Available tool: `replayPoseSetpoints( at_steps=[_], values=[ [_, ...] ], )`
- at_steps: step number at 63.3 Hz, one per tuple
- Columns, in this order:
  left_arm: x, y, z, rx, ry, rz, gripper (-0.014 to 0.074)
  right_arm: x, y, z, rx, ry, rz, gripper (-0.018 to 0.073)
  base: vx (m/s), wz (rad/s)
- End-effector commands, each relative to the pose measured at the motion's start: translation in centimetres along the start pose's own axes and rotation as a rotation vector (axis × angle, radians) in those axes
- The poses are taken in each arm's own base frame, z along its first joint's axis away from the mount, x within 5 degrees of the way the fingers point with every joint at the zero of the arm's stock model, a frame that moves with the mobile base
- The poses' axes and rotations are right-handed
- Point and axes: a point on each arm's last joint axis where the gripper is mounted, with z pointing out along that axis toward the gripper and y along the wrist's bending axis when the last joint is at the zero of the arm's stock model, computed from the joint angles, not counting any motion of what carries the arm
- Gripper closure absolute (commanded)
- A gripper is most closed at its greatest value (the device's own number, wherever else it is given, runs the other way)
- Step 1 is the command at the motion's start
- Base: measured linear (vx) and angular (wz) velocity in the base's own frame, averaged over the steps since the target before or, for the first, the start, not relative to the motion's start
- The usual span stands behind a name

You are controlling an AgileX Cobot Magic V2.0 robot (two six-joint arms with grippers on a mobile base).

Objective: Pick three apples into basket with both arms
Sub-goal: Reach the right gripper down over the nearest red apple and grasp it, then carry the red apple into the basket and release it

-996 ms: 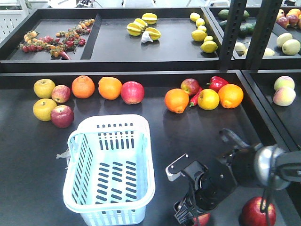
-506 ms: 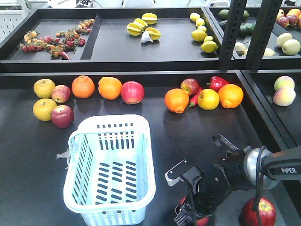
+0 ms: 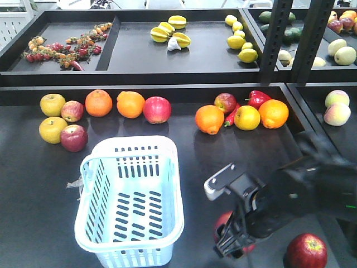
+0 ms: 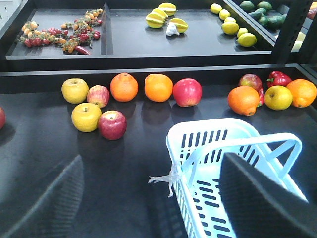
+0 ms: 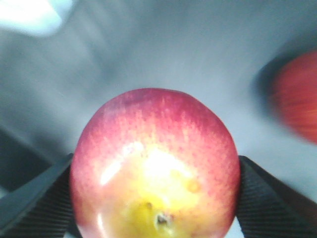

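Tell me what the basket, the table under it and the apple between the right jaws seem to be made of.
The basket is probably moulded plastic, pale blue-white: even slots, thick smooth rim. The table is a dark matte sheet, material unclear, with faint dull reflections. The apple has shiny red-yellow skin with a bright highlight; real or imitation, I cannot tell.

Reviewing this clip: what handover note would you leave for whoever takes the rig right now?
Right tool: shut on an apple, low over the table right of the basket.
Left tool: open, holding nothing, beside the basket.
Basket: empty, no apple in yet.
A second apple lies on the table by the right arm; another red apple sits beside a yellow apple.
Left to do: all three apples into the basket, starting with the gripped one.
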Motion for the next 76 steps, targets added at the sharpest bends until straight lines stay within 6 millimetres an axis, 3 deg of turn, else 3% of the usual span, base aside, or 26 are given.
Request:
replayPoseSetpoints(
  at_steps=[1,13,21,31,45,59,69,76],
  values=[
    [-1.3,-0.2,-0.4,0.016,-0.083,-0.006,0.0063,-0.6,0.3,-4.4,0.002,-0.159,0.019,0.0265,0.00,0.00],
    [-1.3,-0.2,-0.4,0.016,-0.083,-0.006,0.0063,-0.7,1.8,-8.6,-0.051,-0.363,0.019,0.0265,0.00,0.00],
    [-1.3,-0.2,-0.4,0.016,-0.083,-0.006,0.0063,-1.3,3.7,-9.5,-0.104,-0.464,-0.037,0.0265,0.00,0.00],
    [-1.3,-0.2,-0.4,0.016,-0.083,-0.006,0.0063,-2.5,5.7,-9.1,-0.132,-0.562,-0.091,0.0265,0.00,0.00],
    [-1.3,-0.2,-0.4,0.016,-0.083,-0.006,0.0063,-5.6,6.9,-8.5,-0.149,-0.605,-0.097,0.0265,0.00,0.00],
    [-1.3,-0.2,-0.4,0.016,-0.083,-0.006,0.0063,-8.0,7.5,-6.1,-0.160,-0.554,-0.094,0.0256,0.00,0.00],
    [-1.3,-0.2,-0.4,0.016,-0.083,-0.006,0.0063,-8.7,7.6,-4.6,-0.166,-0.533,-0.068,0.0183,0.00,0.00],
    [-1.3,-0.2,-0.4,0.016,-0.083,-0.006,0.0063,-8.7,7.6,-3.9,-0.163,-0.517,-0.065,0.0077,0.00,0.00]
  ],
)
